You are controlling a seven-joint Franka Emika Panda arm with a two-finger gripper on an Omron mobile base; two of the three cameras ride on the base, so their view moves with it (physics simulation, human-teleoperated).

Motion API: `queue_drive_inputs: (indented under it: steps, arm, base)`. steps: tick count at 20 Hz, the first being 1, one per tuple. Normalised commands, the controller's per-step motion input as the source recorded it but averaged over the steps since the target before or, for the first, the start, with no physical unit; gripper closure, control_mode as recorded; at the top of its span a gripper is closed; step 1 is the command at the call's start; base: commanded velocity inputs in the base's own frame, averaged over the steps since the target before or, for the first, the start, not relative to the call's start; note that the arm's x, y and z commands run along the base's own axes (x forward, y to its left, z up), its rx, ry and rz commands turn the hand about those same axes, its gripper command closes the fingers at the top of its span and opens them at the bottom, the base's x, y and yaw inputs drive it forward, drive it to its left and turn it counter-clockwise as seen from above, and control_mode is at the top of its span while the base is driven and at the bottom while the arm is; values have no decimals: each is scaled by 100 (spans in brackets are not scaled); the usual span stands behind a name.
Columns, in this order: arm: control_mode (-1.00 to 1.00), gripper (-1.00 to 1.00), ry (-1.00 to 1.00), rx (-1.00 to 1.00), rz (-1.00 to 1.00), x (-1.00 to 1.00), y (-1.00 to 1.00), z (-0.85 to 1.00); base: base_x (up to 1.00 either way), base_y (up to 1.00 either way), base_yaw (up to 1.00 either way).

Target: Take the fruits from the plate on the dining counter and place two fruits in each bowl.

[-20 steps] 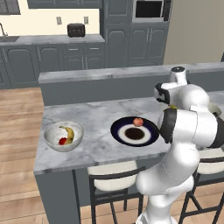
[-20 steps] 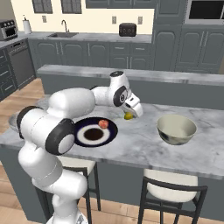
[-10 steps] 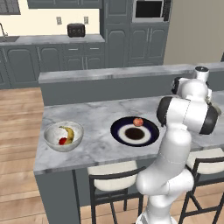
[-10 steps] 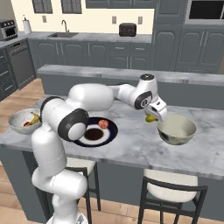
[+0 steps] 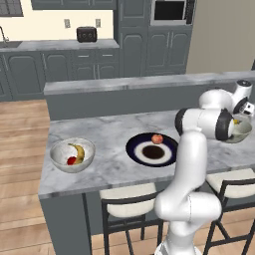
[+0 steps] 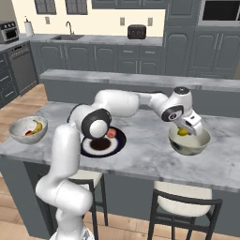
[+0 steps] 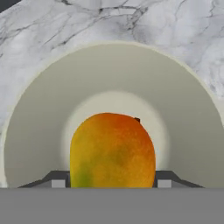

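Note:
My gripper [image 6: 185,131] is shut on the yellow-green oval fruit [image 7: 112,151], whose top is orange, and holds it just over the middle of the cream-grey bowl [image 6: 189,142]. The hand view looks straight down into that bowl [image 7: 43,92], its fingertips [image 7: 59,179] on either side of the fruit. The pinkish-red fruit [image 5: 157,139] lies on the far rim of the navy plate [image 5: 133,150]. The speckled bowl [image 5: 60,158] at the counter's left end holds the banana [image 5: 77,151] and the red round fruit [image 5: 71,161].
The marbled dining counter [image 6: 140,159] has a higher grey ledge [image 5: 129,83] behind it. Two stools [image 6: 185,206] stand under its front edge. My arm [image 6: 122,103] stretches across above the plate.
The arm has swung right from beside the plate to over the cream-grey bowl, carrying the yellow-green fruit with it. The other fruits have not moved.

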Motion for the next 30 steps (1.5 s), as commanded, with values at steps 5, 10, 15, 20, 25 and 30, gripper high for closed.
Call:
queue_drive_inputs:
  steps: [5,10,15,20,25,30]
  arm:
    - [-100,100,-4,-17,0,28,-38,-54]
    - [-100,100,7,0,0,7,-13,-13]
    - [-100,100,3,0,0,12,0,-7]
    - [-100,100,5,0,0,2,1,-26]
    - [-100,100,0,0,0,0,0,-5]
    - [-100,-100,0,0,0,0,2,0]
  base:
    - [0,0,0]
    - [0,0,0]
    - [0,0,0]
    - [0,0,0]
    - [0,0,0]
    - [0,0,0]
